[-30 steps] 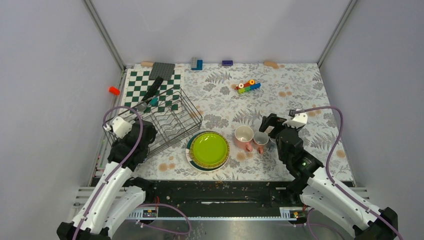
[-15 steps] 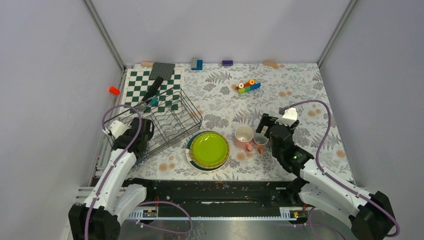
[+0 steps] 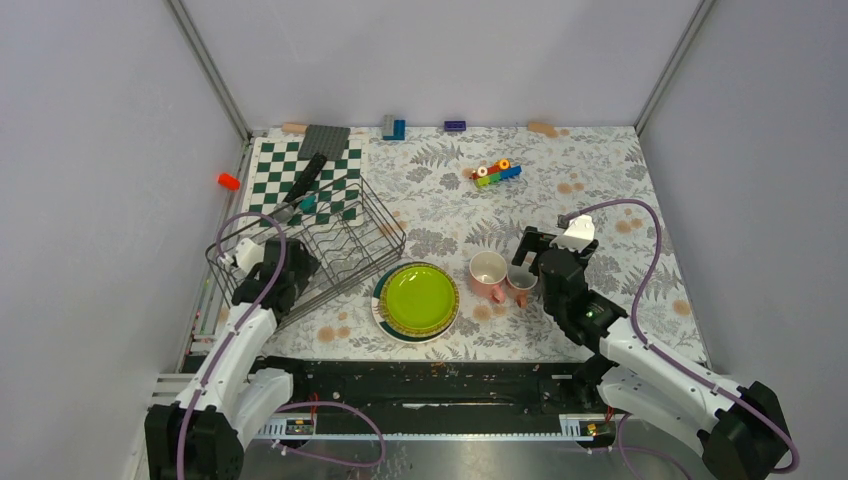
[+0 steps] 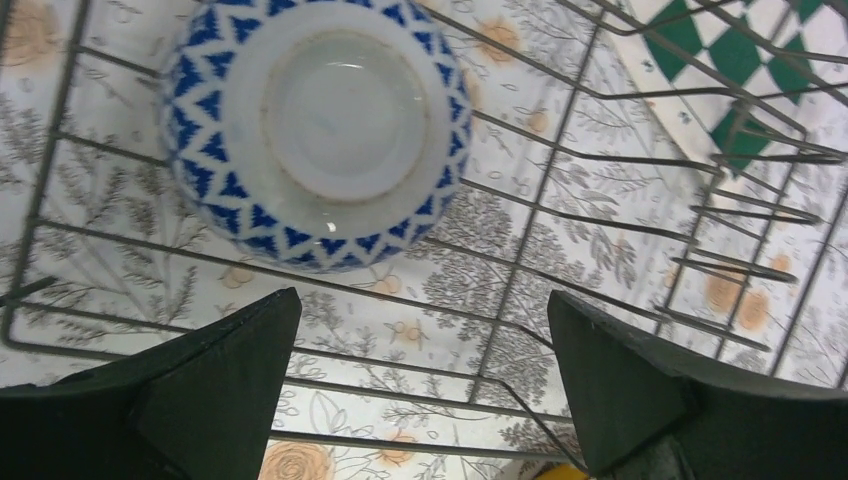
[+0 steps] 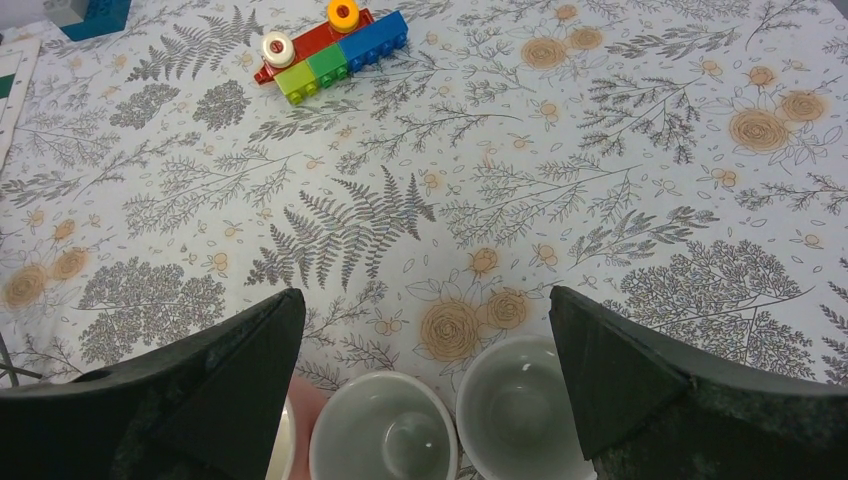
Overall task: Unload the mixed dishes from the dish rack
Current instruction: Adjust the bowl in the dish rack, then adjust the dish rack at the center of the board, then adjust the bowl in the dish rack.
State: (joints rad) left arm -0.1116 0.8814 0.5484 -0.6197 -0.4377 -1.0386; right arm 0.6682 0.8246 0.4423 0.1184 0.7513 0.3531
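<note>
Lowered left claw point(image 4: 422, 310) into dish rack point(image 3: 350, 235) since a second ago, spread apart over upturned blue-patterned bowl point(image 4: 315, 130) on rack floor. Parked right claw point(image 5: 425, 320), also apart, above pink cups point(image 5: 385, 440) on tabletop point(image 5: 600, 150). Likely last dish.

My top view looks steeply down from above and behind the arm bases and takes in the whole table point(image 3: 600, 180), with the rack point(image 3: 330, 240) at left. My left wrist view sits close over the rack, facing down on the bowl point(image 4: 315, 130). My right wrist view hangs low to the right of the rack, just above the cups point(image 5: 385, 435), facing the far bricks point(image 5: 335, 45). The top view shares both patches.
</note>
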